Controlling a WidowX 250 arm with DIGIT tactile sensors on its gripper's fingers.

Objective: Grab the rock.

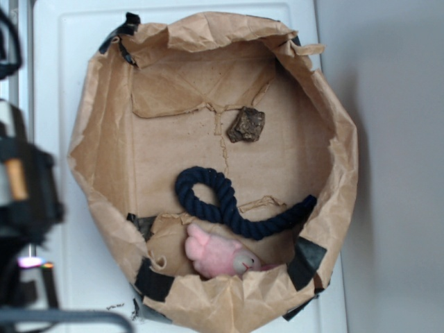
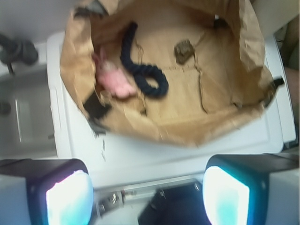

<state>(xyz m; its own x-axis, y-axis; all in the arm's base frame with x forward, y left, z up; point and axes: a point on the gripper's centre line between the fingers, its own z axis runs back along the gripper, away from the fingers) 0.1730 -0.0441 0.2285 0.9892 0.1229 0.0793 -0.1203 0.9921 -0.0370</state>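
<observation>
- The hand [image 2: 147,192] hangs with its fingers [image 2: 69,197] spread wide and empty, outside the crumpled brown paper tub [image 2: 201,133].
- Inside the tub, the small dark brown-grey angular rock [image 1: 247,125] lies alone, apart from the navy blue rope [image 1: 229,205] and pink plush toy [image 1: 216,254].

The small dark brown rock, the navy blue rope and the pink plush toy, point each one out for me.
Small dark brown rock [image 1: 246,125], exterior view, middle of its rough face.
Navy blue rope [image 1: 227,205], exterior view, where the loop crosses.
Pink plush toy [image 1: 216,255], exterior view, its body.
</observation>
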